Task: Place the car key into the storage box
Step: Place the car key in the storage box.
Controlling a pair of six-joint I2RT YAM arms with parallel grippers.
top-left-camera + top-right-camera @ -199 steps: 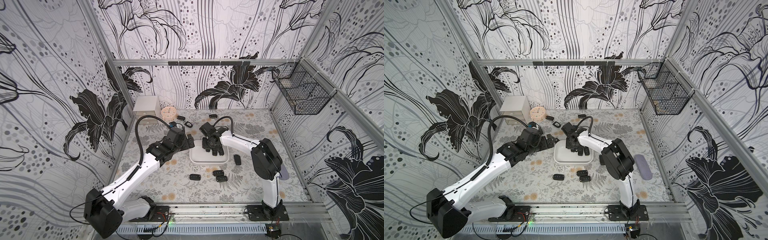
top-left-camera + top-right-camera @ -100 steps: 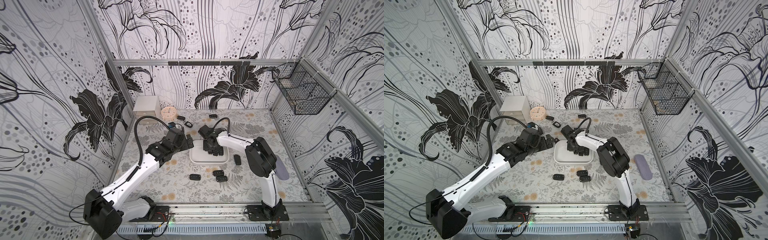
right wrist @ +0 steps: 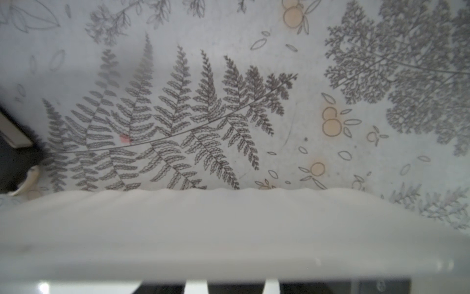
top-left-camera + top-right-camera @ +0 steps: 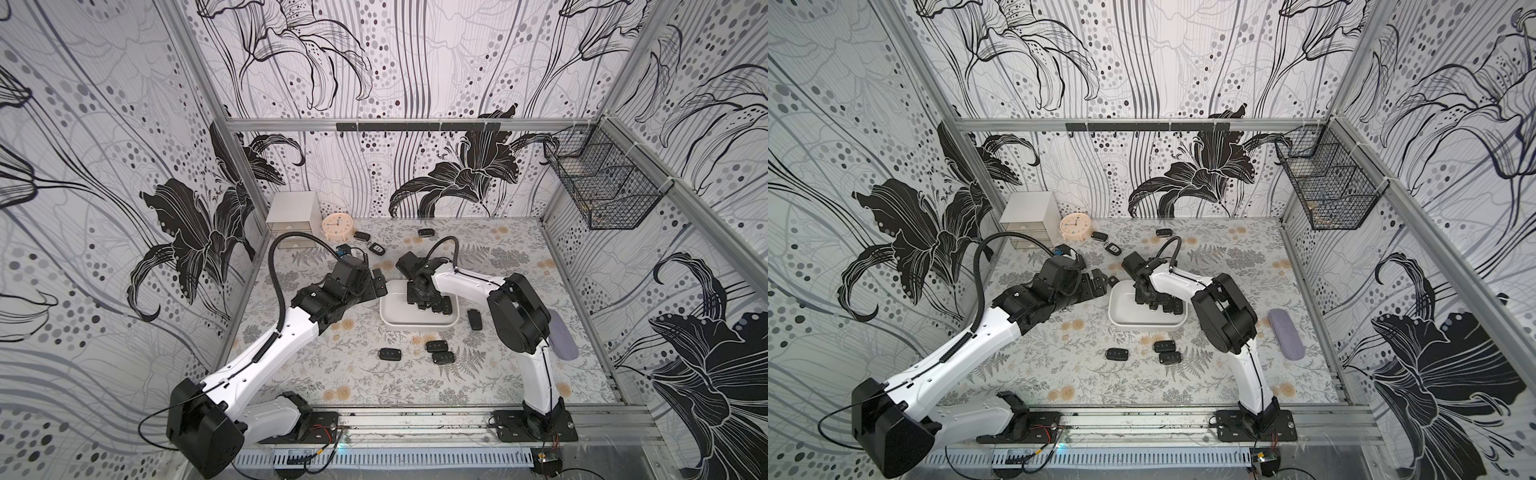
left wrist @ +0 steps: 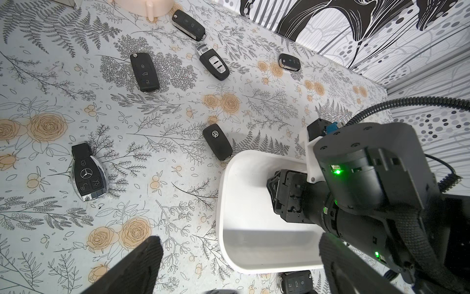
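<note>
The right end effector (image 4: 423, 303) points down inside the box (image 4: 388, 318), its tips low near the floor. Its jaws are partway apart; whether they are moving cannot be read. In both top views the wrist covers them. The right wrist view gives only the blurred white wall of the box (image 3: 229, 229) with the fern-printed tabletop (image 3: 178, 101) past it, plus dark shapes at the frame's edge too cut off to name. So whether a key lies between its jaws cannot be told. Several black keys (image 4: 441, 308) lie in the box just beside its tips, on the side toward its own arm. Whether it touches them cannot be judged.

The left end effector (image 5: 240, 238) stands spread wide with nothing between its fingers (image 5: 142, 264). It hangs just outside the box, across the rim from the right end effector, facing it. Ahead of it a VW key (image 5: 217, 145) lies on the tabletop just beside the box's corner. A Mercedes key (image 5: 87, 174) sits well off to one side of it.

Outside the box, a lone key (image 4: 473, 319) lies near the right end effector, past the keys in the box. Three keys (image 4: 436, 345) lie apart from it toward the arm bases.
</note>
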